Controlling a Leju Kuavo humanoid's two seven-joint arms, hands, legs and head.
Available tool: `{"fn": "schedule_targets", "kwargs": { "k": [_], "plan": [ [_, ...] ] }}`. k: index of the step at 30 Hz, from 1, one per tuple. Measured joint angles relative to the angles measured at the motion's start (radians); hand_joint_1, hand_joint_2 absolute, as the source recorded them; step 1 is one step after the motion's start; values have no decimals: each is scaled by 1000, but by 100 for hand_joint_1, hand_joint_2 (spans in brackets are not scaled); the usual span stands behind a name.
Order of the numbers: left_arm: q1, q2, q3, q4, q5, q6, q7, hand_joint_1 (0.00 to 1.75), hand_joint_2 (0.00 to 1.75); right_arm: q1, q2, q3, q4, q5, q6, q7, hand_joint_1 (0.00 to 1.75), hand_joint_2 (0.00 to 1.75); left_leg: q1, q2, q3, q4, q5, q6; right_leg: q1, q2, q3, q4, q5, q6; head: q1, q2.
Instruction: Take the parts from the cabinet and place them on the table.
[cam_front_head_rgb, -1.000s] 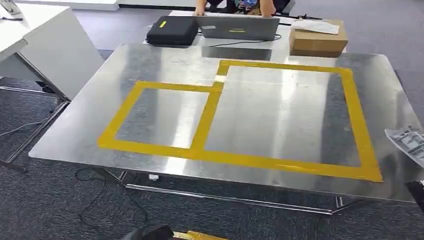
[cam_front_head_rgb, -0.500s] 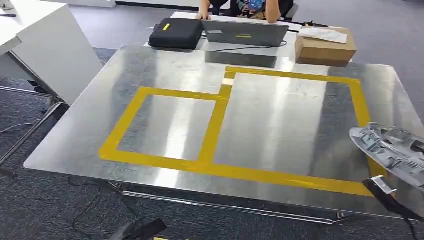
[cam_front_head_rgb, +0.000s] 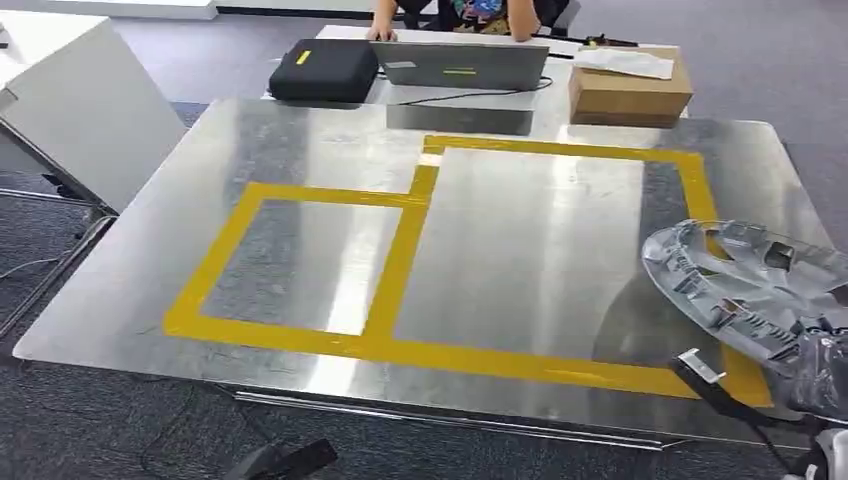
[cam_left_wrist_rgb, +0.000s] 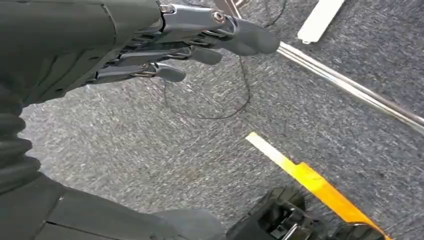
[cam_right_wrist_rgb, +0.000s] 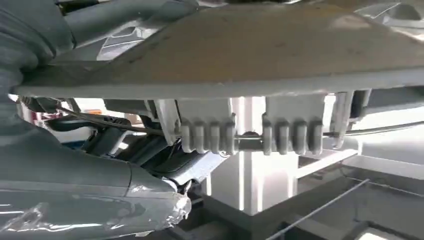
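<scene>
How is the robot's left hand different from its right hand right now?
The left hand holds nothing, with its fingers stretched out; the right hand holds a big grey plastic part. The left hand hangs low above the grey carpet, while the right hand is up at the edge of the shiny metal table. Both hands are grey.

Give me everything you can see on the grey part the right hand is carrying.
The grey part looks like moulded plastic: a round, dish-like shell with open cut-outs, ribs and small clips inside. It sits tilted at the table's right side, over the right edge of the yellow tape outline; whether it touches the tabletop I cannot tell. The right hand holds it at its near edge. The right wrist view shows ribbed clips on one face.
</scene>
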Motion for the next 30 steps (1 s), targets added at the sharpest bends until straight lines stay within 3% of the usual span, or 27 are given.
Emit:
{"fn": "schedule_targets", "kwargs": {
  "k": [6, 7, 9, 10, 18, 22, 26, 28, 30],
  "plan": [
    [-1, 0, 0, 0, 0, 0, 0, 0, 175, -4, -8, 11, 6, 0, 0, 0, 175, 175, 3, 0, 3, -5, -2, 0, 8, 0, 2, 1, -5, -8, 1, 0],
    [-1, 0, 0, 0, 0, 0, 0, 0, 175, -3, -9, 14, 7, -1, 1, 0, 175, 175, 5, 0, 2, -6, -2, -6, 9, -1, 2, 1, -5, -9, 0, 0],
    [0, 0, 0, 0, 0, 0, 0, 0, 175, -1, -10, 18, 12, -2, 2, 0, 175, 175, 7, 0, 2, -7, -1, -35, 9, -3, 1, 2, -6, -10, 0, 0],
    [0, 0, 0, 0, 0, 0, 0, 0, 175, -1, -11, 20, 14, -2, 2, 0, 175, 175, 8, 0, 2, -7, -1, -39, 9, -3, 1, 3, -5, -11, 1, 0],
    [0, -2, 0, 0, 0, 3, 9, 0, 175, -1, -14, 38, 24, -2, -3, -4, 175, 175, 5, 0, 1, -4, -1, -40, 6, -3, 4, 2, -2, -10, 1, 0],
    [-2, -3, -2, 0, 16, 6, 18, 0, 175, -17, -17, 106, 45, -2, -27, -2, 175, 175, 3, 0, 1, -4, -1, -40, 5, -2, 4, 0, 0, -8, 1, 0],
    [-7, -3, -1, 0, 47, -15, 16, 0, 175, -32, -12, 185, 83, -5, -61, -47, 175, 175, 3, 0, 1, -4, -1, -40, 4, -2, 5, -1, 0, -8, 1, 0],
    [-8, -3, -1, 0, 68, -33, 0, 0, 175, -36, -3, 218, 99, -11, -80, -69, 175, 175, 3, 0, 1, -4, -1, -40, 4, -2, 5, -1, 0, -8, 1, 0],
    [-15, -7, 6, 0, 120, -100, -81, 0, 175, -47, 11, 256, 116, -40, -98, -113, 175, 175, 3, 0, 1, -4, -1, -40, 4, -3, 4, -1, 0, -7, 1, 0]
  ]
}}
